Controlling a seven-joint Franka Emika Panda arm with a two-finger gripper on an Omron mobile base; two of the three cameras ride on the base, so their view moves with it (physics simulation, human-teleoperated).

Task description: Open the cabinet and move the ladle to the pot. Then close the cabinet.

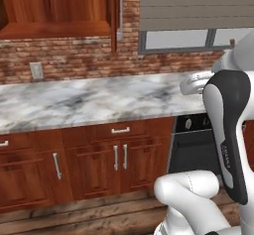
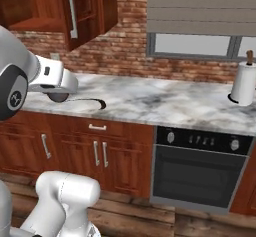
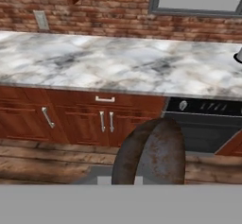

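Closest to the hand camera is the ladle (image 3: 151,152), its dark, rust-flecked bowl looming just ahead of the lens. The gripper (image 2: 57,92) sits at the left of the right base view, level with the marble counter (image 1: 89,100) and on its near side. The dark ladle hangs under it. The fingertips themselves are hidden, but the jaws look clenched on the ladle, which rides in the air clear of the counter.

Up on the far brick wall, the cabinet (image 1: 59,6) stands open. Its right door (image 2: 80,11) is swung out toward the room, with the long silver bar handle (image 2: 71,11) upright on it, and a bare wooden shelf shows inside.

Below the counter run the lower drawer cabinets (image 1: 114,154), and to their right is a black oven (image 2: 200,171). A paper towel roll (image 2: 244,83) stands upright on the counter's far right, under the window (image 2: 195,45). A wall outlet (image 1: 36,70) sits left, just above the counter.
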